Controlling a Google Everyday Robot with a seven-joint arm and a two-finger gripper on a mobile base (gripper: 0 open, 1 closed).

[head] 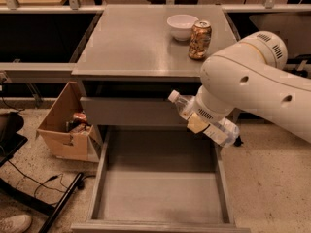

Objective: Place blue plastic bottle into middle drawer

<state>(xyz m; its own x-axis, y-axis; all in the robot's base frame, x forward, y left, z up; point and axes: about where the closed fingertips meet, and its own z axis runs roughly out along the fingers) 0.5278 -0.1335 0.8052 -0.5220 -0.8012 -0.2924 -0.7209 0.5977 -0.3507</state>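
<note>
Clutching bottle (181,104), gripper (198,123) hangs over drawer (160,195); can (199,39) behind.

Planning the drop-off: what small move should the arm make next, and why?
Probably lower toward the drawer's centre: the gripper holds the blue plastic bottle tilted, near the right rear corner of the open middle drawer, well above its floor.

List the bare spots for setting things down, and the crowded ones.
The drawer floor is bare throughout. The tabletop is bare left of and before the bowl and can, crowded back right. The gripper, holding the bottle, hangs above the drawer's right rear.
</note>
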